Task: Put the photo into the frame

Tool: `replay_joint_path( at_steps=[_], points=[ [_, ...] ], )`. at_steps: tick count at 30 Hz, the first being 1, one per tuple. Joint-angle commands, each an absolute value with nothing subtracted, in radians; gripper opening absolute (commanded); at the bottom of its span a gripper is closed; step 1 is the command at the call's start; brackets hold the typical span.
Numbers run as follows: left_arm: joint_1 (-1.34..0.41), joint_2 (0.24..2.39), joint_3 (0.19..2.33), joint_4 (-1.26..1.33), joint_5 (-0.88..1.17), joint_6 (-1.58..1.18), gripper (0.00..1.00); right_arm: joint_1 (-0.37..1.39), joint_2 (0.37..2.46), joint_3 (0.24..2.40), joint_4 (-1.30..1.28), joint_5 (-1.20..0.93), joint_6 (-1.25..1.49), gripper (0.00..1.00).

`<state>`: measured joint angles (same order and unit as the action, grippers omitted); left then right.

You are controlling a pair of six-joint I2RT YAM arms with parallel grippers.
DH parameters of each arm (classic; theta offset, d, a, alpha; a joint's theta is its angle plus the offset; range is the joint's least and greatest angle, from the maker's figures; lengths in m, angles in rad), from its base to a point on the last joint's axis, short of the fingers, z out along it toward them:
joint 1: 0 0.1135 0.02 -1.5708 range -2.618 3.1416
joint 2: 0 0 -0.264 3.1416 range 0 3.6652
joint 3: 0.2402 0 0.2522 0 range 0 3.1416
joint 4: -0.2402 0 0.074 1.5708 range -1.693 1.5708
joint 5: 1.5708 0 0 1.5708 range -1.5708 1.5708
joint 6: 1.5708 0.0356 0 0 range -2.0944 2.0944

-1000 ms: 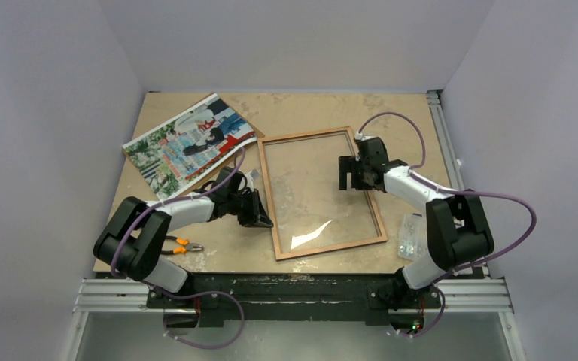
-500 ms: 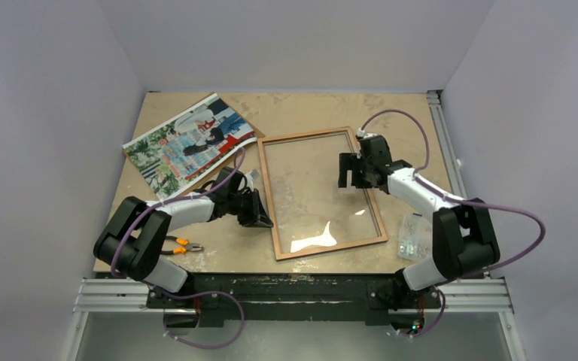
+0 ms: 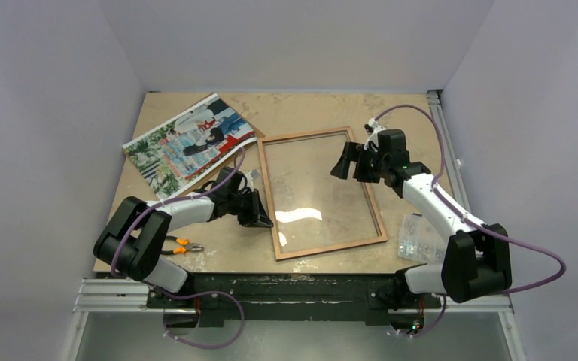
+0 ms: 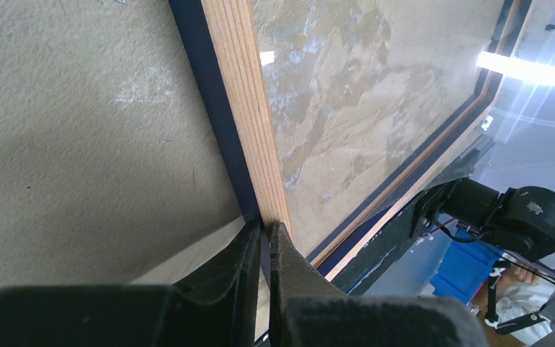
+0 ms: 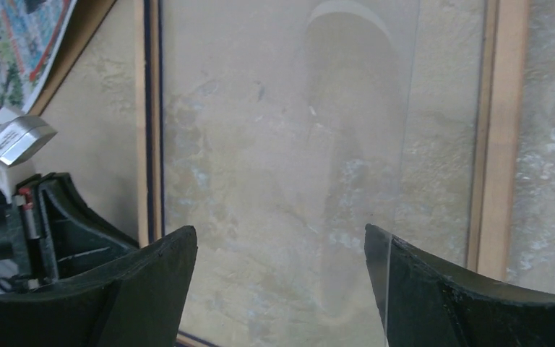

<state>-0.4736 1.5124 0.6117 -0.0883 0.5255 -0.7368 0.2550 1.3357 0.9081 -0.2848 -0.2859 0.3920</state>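
- I see the left claw (image 4: 265, 230) pinched shut on the left rail of the frame (image 3: 331, 247);
- my right claw (image 5: 282, 249) hangs wide open over the pane's far right part;
- the frame lies wood side up mid-tabletop (image 3: 308, 113);
- the photo (image 3: 188, 139) lies face up at far left, just beside the frame's far-left corner.

Light was bright and even from overhead; shadows beside the frame (image 3: 335, 246) were soft; white glare lay on its pane near the left rail; wrist-view foregrounds were blurred.
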Motion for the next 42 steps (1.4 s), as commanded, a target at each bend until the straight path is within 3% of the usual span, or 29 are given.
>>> replay_joint_path(
  at_steps=[1, 9, 16, 21, 28, 32, 36, 42],
  points=[
    [-0.495, 1.581, 0.563, -0.190, 0.383, -0.661, 0.00, 0.239, 1.341, 0.916, -0.265, -0.513, 0.434, 0.83],
    [-0.495, 1.575, 0.561, -0.192, 0.381, -0.662, 0.00, 0.142, 1.435, 0.962, -0.305, -0.714, 0.446, 0.67],
    [-0.495, 1.567, 0.559, -0.196, 0.379, -0.660, 0.00, 0.135, 1.449, 0.981, -0.346, -0.697, 0.432, 0.57],
    [-0.495, 1.566, 0.557, -0.197, 0.377, -0.658, 0.00, 0.134, 1.418, 1.014, -0.398, -0.675, 0.405, 0.60],
    [-0.495, 1.565, 0.558, -0.199, 0.376, -0.657, 0.00, 0.133, 1.402, 1.082, -0.456, -0.720, 0.375, 0.74],
    [-0.495, 1.564, 0.557, -0.201, 0.376, -0.655, 0.00, 0.131, 1.410, 1.117, -0.488, -0.729, 0.358, 0.74],
    [-0.495, 1.562, 0.558, -0.202, 0.376, -0.655, 0.00, 0.131, 1.426, 1.126, -0.473, -0.744, 0.371, 0.69],
    [-0.495, 1.560, 0.558, -0.204, 0.375, -0.653, 0.00, 0.132, 1.470, 1.127, -0.453, -0.774, 0.383, 0.48]
  ],
)
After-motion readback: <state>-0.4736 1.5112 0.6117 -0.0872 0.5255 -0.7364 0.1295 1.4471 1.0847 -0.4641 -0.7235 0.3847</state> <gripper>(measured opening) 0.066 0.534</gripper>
